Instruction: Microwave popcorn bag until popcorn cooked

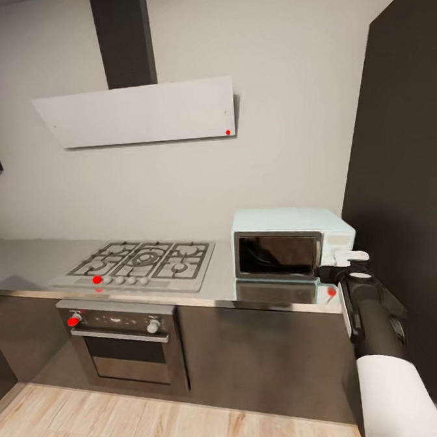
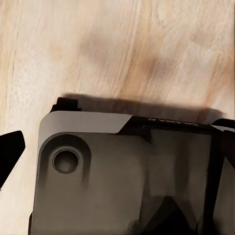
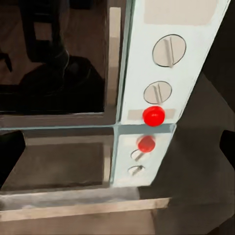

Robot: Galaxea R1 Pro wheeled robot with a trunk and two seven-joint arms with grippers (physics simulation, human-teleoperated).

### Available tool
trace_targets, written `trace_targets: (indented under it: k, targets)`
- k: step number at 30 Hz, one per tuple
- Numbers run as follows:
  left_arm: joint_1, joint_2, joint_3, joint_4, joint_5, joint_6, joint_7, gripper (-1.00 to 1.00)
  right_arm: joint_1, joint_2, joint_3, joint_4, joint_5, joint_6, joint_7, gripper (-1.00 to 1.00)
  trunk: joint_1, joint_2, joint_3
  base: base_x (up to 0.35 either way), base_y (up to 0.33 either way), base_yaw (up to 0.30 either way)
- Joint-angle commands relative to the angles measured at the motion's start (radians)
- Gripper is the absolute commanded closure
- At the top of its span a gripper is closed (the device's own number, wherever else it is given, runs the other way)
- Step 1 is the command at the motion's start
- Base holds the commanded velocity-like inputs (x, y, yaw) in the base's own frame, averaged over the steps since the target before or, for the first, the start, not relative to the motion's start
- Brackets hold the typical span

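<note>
Head view, largest first: grey wall [image 1: 177, 182] with slanted range hood [image 1: 139, 113] at 12 o'clock. Tall dark cabinet [image 1: 404, 166] at 3 o'clock. Wood floor [image 1: 128, 420] at 6. Steel countertop [image 1: 26, 261] runs 9 to 4 o'clock over dark cabinets. Built-in oven [image 1: 126, 345] at 7 o'clock, gas cooktop [image 1: 140, 263] directly above it on the counter. Microwave [image 1: 289, 243] sits on the countertop just right of the cooktop, door shut, against the dark cabinet. Popcorn bag: can't locate it.

Right arm [image 1: 377, 338] comes up from 5 o'clock; right gripper [image 1: 349, 259] at the microwave's knob panel, beside the front right corner. Jaw gap: cannot tell.

Right wrist view: knob panel [image 3: 161, 73] close up, two dials, red indicator light [image 3: 153, 115] below them, all mirrored in the counter.

Left wrist view: robot base [image 2: 122, 171] over the floor; left claw state: cannot tell.
</note>
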Motion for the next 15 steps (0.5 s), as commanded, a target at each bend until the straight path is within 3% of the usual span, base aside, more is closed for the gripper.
trace_targets:
  k: [1, 4, 8, 13, 15]
  targets:
    - [-0.001, 0.001, -0.007, -0.001, 0.010, 0.004, -0.003, -1.00, -0.001, 0.000, -0.003, 0.027, 0.011, -0.020, 0.017, -1.00, 0.001, -0.001, -0.001, 0.321, 0.000, 0.000]
    - [-0.001, 0.001, -0.007, 0.000, 0.011, 0.004, -0.002, -1.00, -0.001, -0.005, -0.004, 0.105, 0.010, -0.066, 0.034, -1.00, 0.001, -0.001, -0.001, 0.322, 0.000, 0.000]
    - [-0.001, 0.001, -0.006, 0.000, 0.011, 0.003, -0.002, -1.00, -0.001, -0.018, -0.007, 0.173, 0.011, -0.067, 0.037, -1.00, 0.001, -0.001, -0.001, 0.304, 0.000, -0.025]
    - [-0.001, 0.001, -0.006, 0.000, 0.011, 0.003, -0.002, -1.00, -0.001, -0.023, -0.014, 0.183, 0.012, -0.063, 0.036, -1.00, 0.001, -0.001, -0.001, 0.211, 0.000, -0.243]
    - [-0.001, 0.002, -0.006, 0.000, 0.011, 0.003, -0.002, -1.00, -0.001, -0.024, -0.036, 0.183, 0.012, -0.064, 0.040, -1.00, 0.001, -0.001, -0.001, 0.105, 0.000, -0.280]
